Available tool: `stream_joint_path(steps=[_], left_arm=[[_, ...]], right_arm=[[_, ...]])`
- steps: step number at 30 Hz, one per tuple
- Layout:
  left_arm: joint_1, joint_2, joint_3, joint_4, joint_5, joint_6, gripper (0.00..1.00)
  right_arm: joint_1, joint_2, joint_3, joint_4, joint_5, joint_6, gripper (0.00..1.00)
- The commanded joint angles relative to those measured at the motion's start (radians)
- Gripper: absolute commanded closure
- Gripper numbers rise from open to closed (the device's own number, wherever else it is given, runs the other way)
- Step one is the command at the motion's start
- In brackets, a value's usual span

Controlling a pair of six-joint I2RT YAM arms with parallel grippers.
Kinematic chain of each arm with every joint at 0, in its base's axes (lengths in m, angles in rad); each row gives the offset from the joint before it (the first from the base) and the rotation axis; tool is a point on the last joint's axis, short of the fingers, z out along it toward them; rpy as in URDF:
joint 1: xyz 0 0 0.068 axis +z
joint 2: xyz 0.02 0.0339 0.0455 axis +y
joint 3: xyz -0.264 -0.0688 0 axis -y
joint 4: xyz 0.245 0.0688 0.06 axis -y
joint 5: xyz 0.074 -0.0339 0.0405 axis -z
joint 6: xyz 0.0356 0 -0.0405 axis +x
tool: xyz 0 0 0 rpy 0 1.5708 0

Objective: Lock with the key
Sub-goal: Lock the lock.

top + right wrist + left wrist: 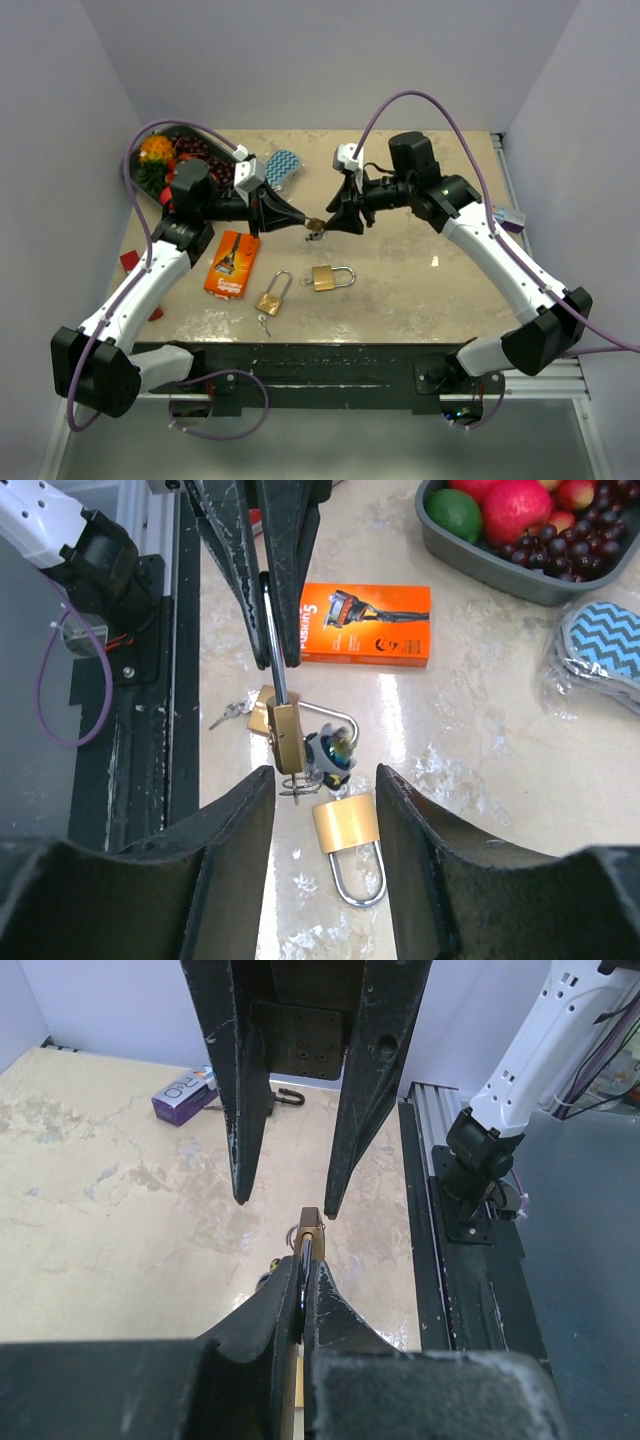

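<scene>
Brass padlock (285, 738), mid-air over the centre of the table (420, 290), between two facing grippers.
Grip: left gripper (278, 660) clenched on its shackle; right gripper (322, 778) released, empty, just short of the body. In the top view the lock is a speck. The right wrist view shows the key ring (295, 783) dangling beneath, and whether a key is seated cannot be told.
</scene>
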State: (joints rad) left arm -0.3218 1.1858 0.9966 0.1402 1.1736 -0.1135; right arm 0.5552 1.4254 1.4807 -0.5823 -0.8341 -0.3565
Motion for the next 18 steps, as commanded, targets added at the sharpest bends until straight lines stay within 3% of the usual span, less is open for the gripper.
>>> stream_joint_path(steps=[1, 18], left_arm=[[0.001, -0.008, 0.047, 0.038, 0.026, -0.009, 1.00], [0.001, -0.002, 0.045, 0.078, 0.018, -0.048, 1.00]], right_arm=[[0.000, -0.039, 0.020, -0.074, -0.036, -0.070, 0.53], [0.000, -0.023, -0.008, -0.039, -0.066, -0.067, 0.71]])
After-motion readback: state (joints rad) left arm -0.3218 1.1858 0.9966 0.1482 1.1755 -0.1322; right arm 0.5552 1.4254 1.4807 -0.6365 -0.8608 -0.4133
